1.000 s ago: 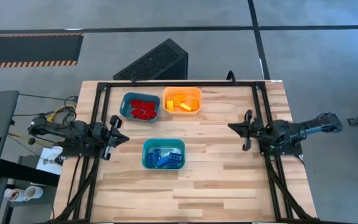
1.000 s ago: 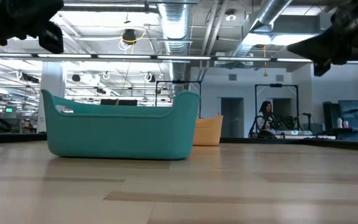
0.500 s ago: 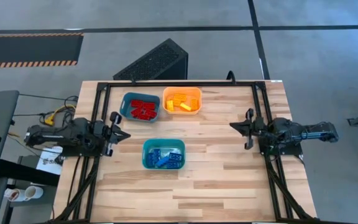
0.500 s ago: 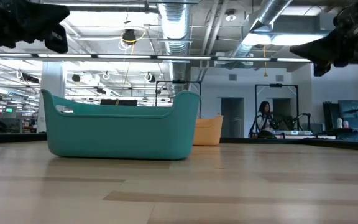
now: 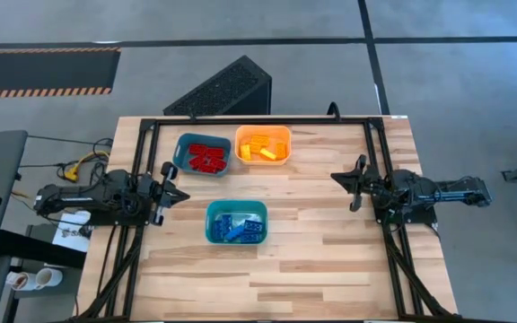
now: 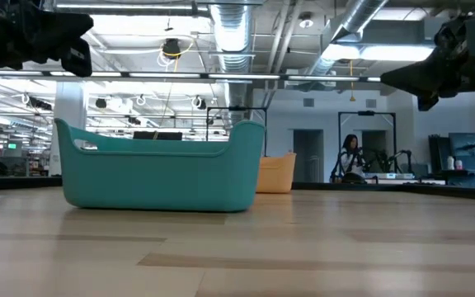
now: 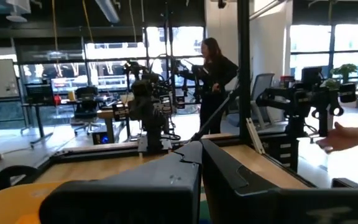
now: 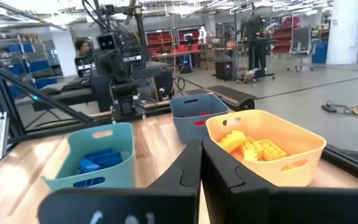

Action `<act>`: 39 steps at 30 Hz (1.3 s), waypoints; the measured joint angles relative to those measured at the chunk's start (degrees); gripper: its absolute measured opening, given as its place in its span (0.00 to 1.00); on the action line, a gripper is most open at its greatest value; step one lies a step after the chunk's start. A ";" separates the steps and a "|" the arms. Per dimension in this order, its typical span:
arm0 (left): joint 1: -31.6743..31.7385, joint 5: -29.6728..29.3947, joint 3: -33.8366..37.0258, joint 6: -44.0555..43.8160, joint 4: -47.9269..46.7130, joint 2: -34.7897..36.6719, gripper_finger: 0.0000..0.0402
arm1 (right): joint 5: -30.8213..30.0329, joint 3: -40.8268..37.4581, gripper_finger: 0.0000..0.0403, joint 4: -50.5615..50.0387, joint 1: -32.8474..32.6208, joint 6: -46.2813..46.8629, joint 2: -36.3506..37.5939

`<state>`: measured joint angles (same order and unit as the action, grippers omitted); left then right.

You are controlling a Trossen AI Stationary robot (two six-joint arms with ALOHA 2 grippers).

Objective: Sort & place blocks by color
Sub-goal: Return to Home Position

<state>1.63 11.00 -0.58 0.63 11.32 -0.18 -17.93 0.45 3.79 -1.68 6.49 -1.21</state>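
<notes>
The blocks lie sorted in three trays. Red blocks (image 5: pixel 206 157) fill the grey-blue tray (image 5: pixel 183 152), and yellow blocks (image 5: pixel 261 150) fill the orange tray (image 5: pixel 263 133); both trays stand at the table's far middle. Blue blocks (image 5: pixel 238 226) lie in the teal tray (image 5: pixel 212 222) nearer the middle. My left gripper (image 5: pixel 183 193) hovers shut at the left side, pointing right, level with the gap between the trays. My right gripper (image 5: pixel 334 177) hovers shut at the right side, pointing left at the trays (image 8: pixel 95 158). Both are above the table (image 6: pixel 77 49) and touch nothing.
Black frame rails (image 5: pixel 142 161) run along the table's left, right and far sides. A black slanted panel (image 5: pixel 223 90) lies on the floor beyond the far edge. Bare wood (image 5: pixel 267 278) spans the near half. People stand in the room behind (image 7: pixel 216 68); a hand (image 7: pixel 353 134) shows far off.
Both arms have settled back. The left arm has drawn a little toward the table's far edge. The right arm's raised rear link has dropped level, and its gripper has sunk slightly. The trays and blocks have kept still.
</notes>
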 joint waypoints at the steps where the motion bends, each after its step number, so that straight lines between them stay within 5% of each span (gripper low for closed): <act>1: 0.00 0.32 0.00 0.00 0.13 -0.01 0.00 | 0.00 0.00 0.07 -0.02 -0.08 0.01 0.00; 10: -0.02 0.31 0.07 -9.14 -3.05 -0.03 0.00 | -0.02 -0.02 0.07 -0.28 -0.10 0.05 0.00; 39: -0.02 -7.38 0.15 -8.58 -8.84 -0.25 0.00 | -0.15 -0.07 0.07 -0.33 -0.10 0.01 0.00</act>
<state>1.61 3.62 -0.43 -7.94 2.48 -0.43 -18.09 0.38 3.46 -1.78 6.50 -1.21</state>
